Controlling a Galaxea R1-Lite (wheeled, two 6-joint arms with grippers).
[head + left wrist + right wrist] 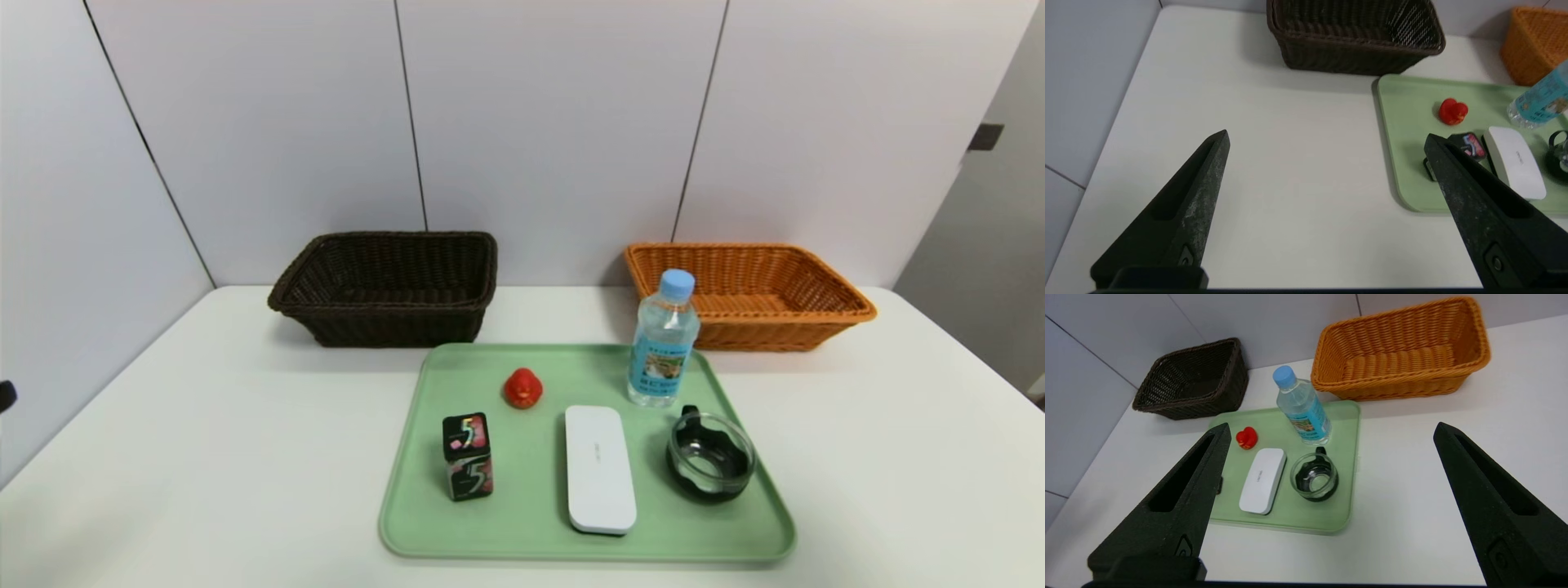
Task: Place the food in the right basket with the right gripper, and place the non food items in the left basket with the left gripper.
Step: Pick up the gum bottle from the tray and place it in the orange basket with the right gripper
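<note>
My right gripper point(1332, 424): fingers wide apart, nothing between them, over the tabletop point(1400, 490) on the right side of the tray.
My left gripper point(1326, 132): fingers wide apart and bare too, above the tabletop to the left of the tray.
Water bottle point(664, 343): upright on the green tray point(522, 549), near its far right corner, just in front of the orange basket point(784, 335) — I judge it a sensible first food item.
Way to the bottle: forward and leftward from my right gripper, which I take to be the nearer one.
Bottle's long axis: vertical, so closing on its sides looks right; I would then need to raise its base above the basket's near rim.
Beside the bottle: the glass bowl point(710, 457) sits close on the near side, its black handle point(691, 415) pointing towards the bottle's base — a low approach could knock it.
Open room: bare tabletop lies to the right of the tray, so I would come in from there.
Black box point(469, 456): upright at the tray's left side, food as well, but a longer reach across for my right gripper.
Red duck point(523, 389) and white case point(600, 469): both on the tray; the case lies flat, its length running from near to far. These and the bowl belong in the dark brown basket point(392, 327), beyond the tray's far left corner.
</note>
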